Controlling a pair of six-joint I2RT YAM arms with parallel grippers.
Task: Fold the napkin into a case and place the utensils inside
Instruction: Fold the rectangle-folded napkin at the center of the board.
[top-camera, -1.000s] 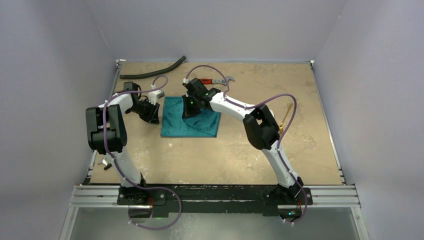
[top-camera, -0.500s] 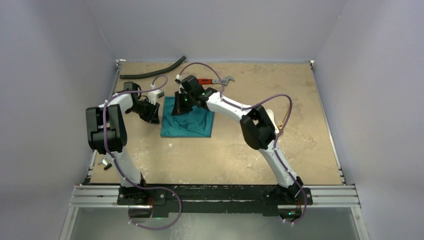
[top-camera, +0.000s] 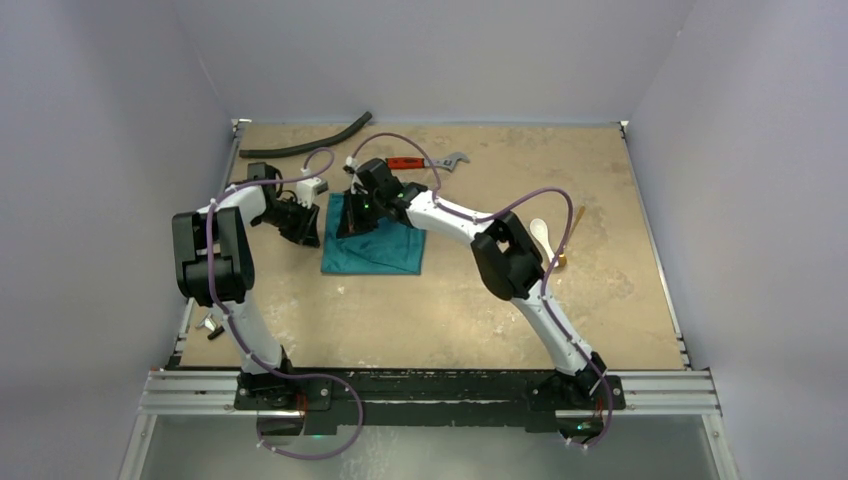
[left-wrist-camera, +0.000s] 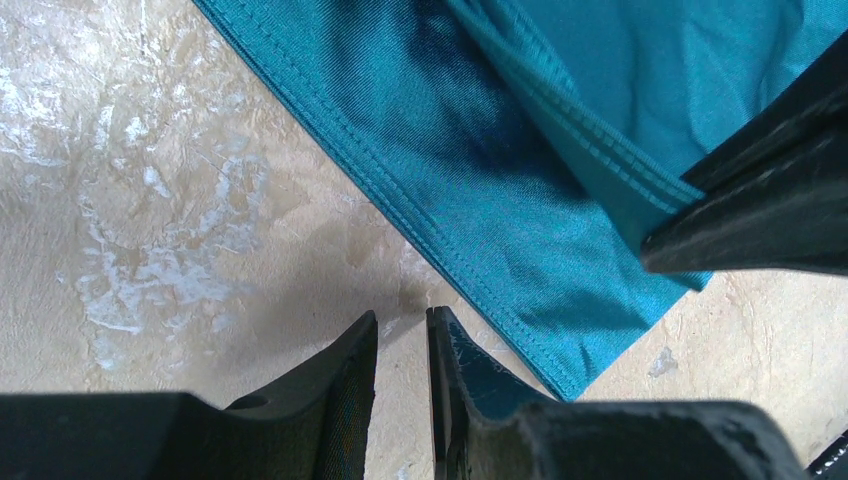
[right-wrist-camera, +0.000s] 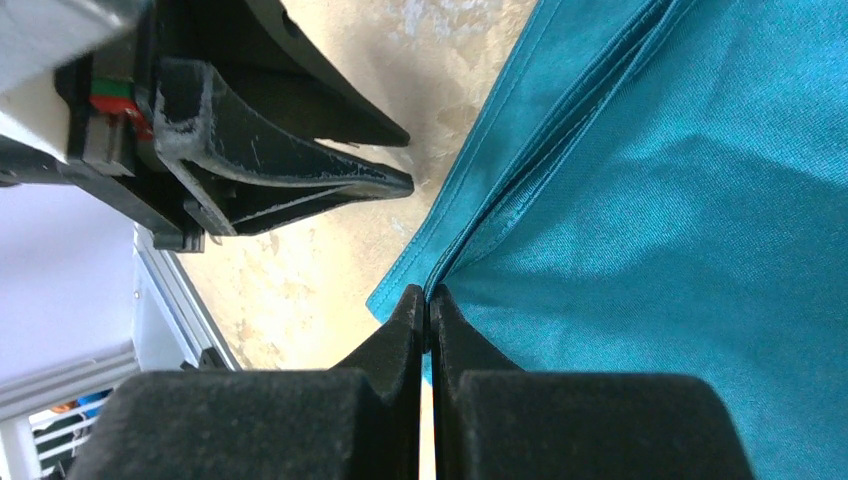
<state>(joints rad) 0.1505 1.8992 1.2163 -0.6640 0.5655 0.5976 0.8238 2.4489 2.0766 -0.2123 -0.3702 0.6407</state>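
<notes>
Napkin: the teal napkin (top-camera: 385, 250) is laid on the table (top-camera: 620, 300), left of centre. It is doubled into layers, and stitched hems are seen stacked along its left edge.

Right gripper: the right gripper (right-wrist-camera: 428, 298) is pressed together on an upper layer of the napkin at its near left corner. The hem is pinched between the fingertips and drawn up off the layer beneath.

Left gripper: the left gripper (left-wrist-camera: 402, 325) is held low over the table, just beside the napkin's left edge. A narrow gap is left between its fingers, bare table is seen through the gap, and nothing is gripped. Whether a fingertip touches the hem cannot be told.

Utensils: the white plastic spoon (top-camera: 540, 231) and the wooden utensil (top-camera: 581, 212) are laid near each other on the table, to the right of the right arm and well apart from the napkin.

Far side: a red-handled wrench (top-camera: 408, 162) is seen beyond the napkin, and a black hose (top-camera: 305, 143) near the far left corner.
</notes>
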